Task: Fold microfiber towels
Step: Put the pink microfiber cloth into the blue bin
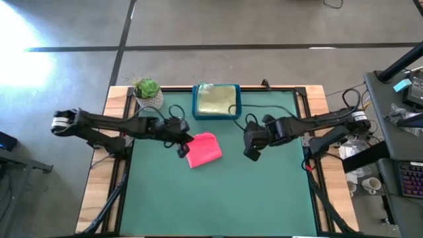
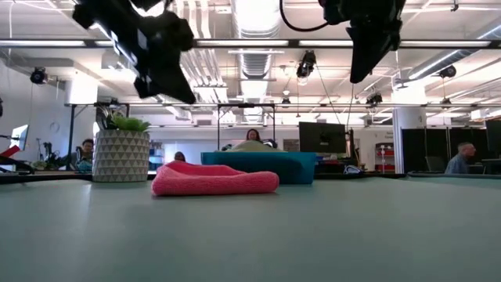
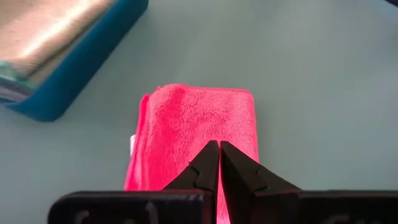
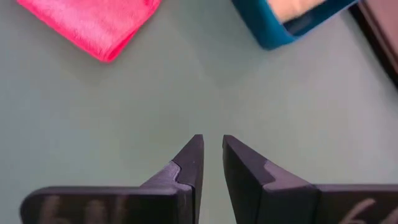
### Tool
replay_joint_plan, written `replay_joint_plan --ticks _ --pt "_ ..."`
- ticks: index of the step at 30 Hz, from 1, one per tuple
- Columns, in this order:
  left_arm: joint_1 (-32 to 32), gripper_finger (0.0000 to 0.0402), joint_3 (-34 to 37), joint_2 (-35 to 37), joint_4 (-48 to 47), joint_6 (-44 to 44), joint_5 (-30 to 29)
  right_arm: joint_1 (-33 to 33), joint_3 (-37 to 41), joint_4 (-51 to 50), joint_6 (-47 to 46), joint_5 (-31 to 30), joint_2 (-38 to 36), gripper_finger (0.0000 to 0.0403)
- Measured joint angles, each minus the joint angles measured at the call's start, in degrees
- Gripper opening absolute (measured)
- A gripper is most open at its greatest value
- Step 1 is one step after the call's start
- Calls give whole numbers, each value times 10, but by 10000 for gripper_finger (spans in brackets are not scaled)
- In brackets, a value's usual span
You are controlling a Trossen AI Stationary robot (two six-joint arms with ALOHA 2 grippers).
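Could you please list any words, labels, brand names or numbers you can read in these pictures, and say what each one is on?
None can be read.
The pink towel has a small white tag at its edge; any print there is too small to tell.
The blue tray and the plant pot show no lettering.

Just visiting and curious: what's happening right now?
Left gripper shut, above pink towel. Right gripper slightly open, empty. Towel folded on mat, nothing in the way.
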State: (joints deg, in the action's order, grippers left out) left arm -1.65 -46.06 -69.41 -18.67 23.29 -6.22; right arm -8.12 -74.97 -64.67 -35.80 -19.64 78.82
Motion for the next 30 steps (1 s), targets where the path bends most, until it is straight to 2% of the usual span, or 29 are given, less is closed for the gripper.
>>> replay_joint_plan --ticks 4,9,12,17,21,26,30 --pt "0 11 0 50 -46 2 0 27 9 12 31 0 -18 53" --pt "0 61 -2 102 -100 16 -4 57 40 55 61 3 -54 52" --pt "0 102 -1 130 -137 73 -4 75 81 111 67 32 -83 52" --pt "0 172 7 161 -180 182 -5 107 172 248 42 122 -124 52" --pt "0 213 20 166 -185 227 -5 115 231 349 9 139 -132 52" --pt "0 235 52 154 -172 267 -3 119 265 440 -7 161 -110 60" --pt "0 235 86 147 -156 342 0 130 266 467 -40 188 -80 88"
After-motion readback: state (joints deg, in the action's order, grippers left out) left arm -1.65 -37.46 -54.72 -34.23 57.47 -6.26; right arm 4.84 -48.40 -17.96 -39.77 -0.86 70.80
